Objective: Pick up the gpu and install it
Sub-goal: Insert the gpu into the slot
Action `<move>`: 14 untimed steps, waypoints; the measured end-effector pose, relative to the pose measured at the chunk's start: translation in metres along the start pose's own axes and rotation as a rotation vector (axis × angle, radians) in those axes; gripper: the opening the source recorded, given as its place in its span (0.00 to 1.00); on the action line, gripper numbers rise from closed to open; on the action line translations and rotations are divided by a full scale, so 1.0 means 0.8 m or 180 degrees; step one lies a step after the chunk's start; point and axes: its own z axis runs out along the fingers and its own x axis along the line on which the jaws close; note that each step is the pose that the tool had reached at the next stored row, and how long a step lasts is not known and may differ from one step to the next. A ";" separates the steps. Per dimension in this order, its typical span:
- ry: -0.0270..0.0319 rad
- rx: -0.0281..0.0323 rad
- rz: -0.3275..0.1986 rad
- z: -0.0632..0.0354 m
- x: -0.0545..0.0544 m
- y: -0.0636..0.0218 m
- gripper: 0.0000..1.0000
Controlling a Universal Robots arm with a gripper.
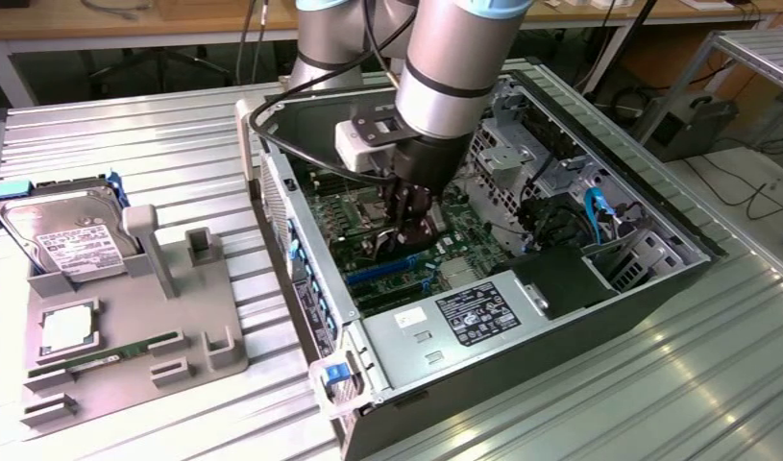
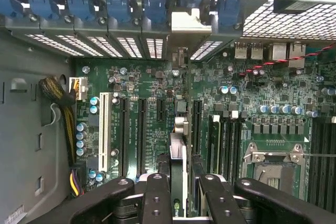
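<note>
Wrist view: tool (image 2: 181, 192) (half-closed) gripping gpu (image 2: 177, 156)

The gpu (image 2: 177, 166), seen edge-on in the wrist view, appears as a thin dark strip running lengthwise over the green board, standing upright on its long edge among the parallel black expansion slots. Its near portion is black; a pale silvery section lies along its middle, and a light metal end piece sits at the far end against the perforated rear wall. In the exterior view the gpu (image 1: 414, 233) is a small dark upright piece with a silvery glint, low inside the open case, just above the blue slots. Whether its lower edge is fully seated cannot be told.
</note>
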 end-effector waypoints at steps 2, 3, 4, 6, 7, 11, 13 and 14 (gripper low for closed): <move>-0.0001 0.0001 0.0000 0.002 0.000 0.000 0.26; -0.0001 0.0001 0.0003 0.003 0.000 0.000 0.26; -0.0001 0.0001 0.0010 0.005 0.000 0.000 0.26; -0.0002 0.0002 0.0036 0.008 0.000 0.001 0.26; -0.0003 0.0002 0.0046 0.009 0.000 0.002 0.26; -0.0003 0.0002 0.0065 0.012 0.000 0.003 0.26; -0.0003 0.0002 0.0065 0.014 0.000 0.004 0.26; -0.0003 0.0002 0.0065 0.015 0.000 0.004 0.26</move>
